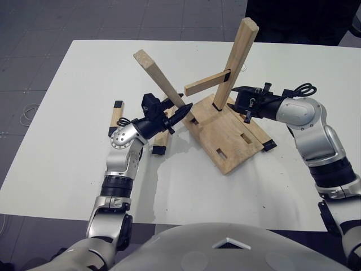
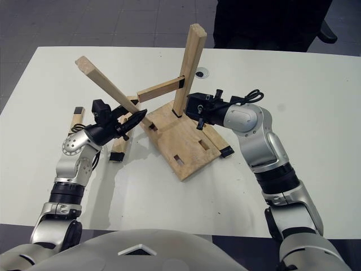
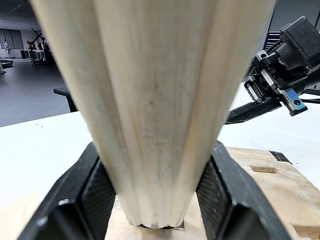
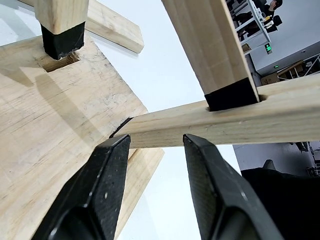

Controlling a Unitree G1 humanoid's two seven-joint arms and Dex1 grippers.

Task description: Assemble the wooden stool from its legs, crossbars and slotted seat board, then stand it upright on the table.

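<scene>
The slotted seat board [image 1: 225,135] lies tilted on the white table [image 1: 62,169]. Two legs stand in its slots. The one leaning left [image 1: 161,76] is gripped near its base by my left gripper [image 1: 179,114], whose black pads [image 3: 87,195] press both sides of the wood [image 3: 150,100]. The taller leg [image 1: 237,56] carries a crossbar [image 1: 206,83] plugged into its side. My right gripper [image 1: 234,104] hovers at that leg's lower part, fingers [image 4: 107,175] apart just short of the wood [image 4: 225,122].
A loose black-tipped piece [image 1: 115,117] lies left of the board. Another [image 1: 161,141] rests below my left gripper. A third bar [image 1: 264,136] sticks out from under the board's right edge. Bare tabletop stretches in front and to the far left.
</scene>
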